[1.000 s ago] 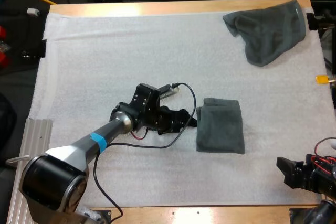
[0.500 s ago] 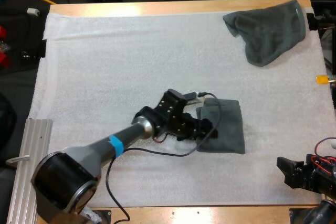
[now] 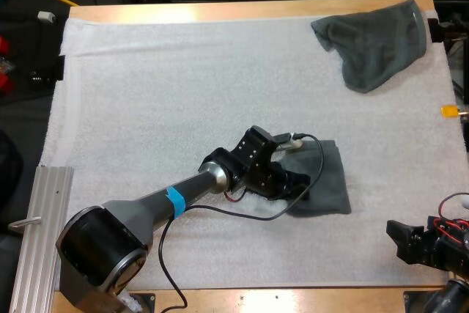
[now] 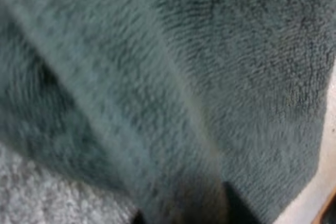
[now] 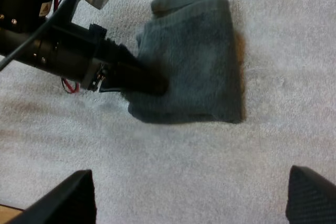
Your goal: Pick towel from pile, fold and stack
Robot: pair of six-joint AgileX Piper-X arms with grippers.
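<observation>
A dark grey-green folded towel [image 3: 331, 181] lies on the white mat, right of the middle, turned a little askew. My left gripper [image 3: 302, 185] reaches low across the mat and is shut on this towel's left edge. In the left wrist view the towel [image 4: 210, 77] sits right against the camera, with a ridge of cloth running down between the fingertips. The right wrist view looks down on the folded towel [image 5: 199, 51] with the left gripper [image 5: 152, 83] at its edge. My right gripper [image 5: 191, 184] stands open over bare mat at the near right [image 3: 397, 242].
A crumpled towel [image 3: 377, 42] lies at the far right corner of the mat [image 3: 183, 71]. A ribbed metal rail [image 3: 44, 203] runs along the table's left side. Wide bare mat spreads to the left and behind the folded towel.
My left arm has slid right into the folded towel's left edge, its fingers have closed, and the towel has shifted right and turned slightly. The right arm has not moved.
</observation>
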